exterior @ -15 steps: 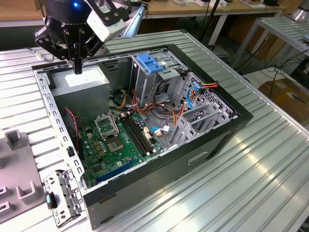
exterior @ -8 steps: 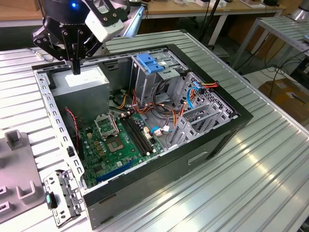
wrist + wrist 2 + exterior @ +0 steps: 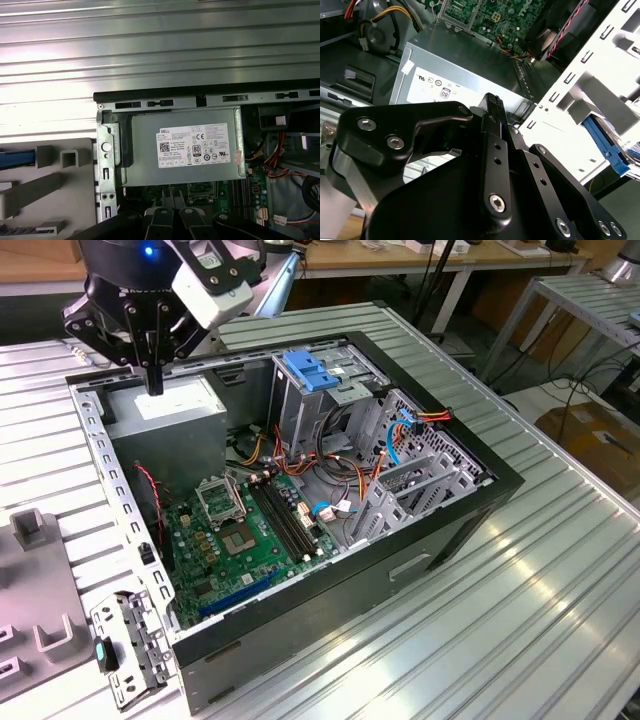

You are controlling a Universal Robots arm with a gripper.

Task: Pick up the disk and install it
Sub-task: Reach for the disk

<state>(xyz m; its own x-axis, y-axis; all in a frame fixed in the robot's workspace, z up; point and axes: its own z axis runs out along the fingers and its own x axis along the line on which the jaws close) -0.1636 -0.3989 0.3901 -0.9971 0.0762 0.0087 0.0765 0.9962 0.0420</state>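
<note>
Above one grey power supply box [image 3: 165, 405] in one open computer case [image 3: 440, 530]: one gripper [image 3: 154, 388], fingers pressed together, empty. One cage [image 3: 295, 415] with blue handle. One disk [image 3: 17, 159]: blue rail edge visible in grey fixture [image 3: 50, 185] outside case, rest hidden.
</note>
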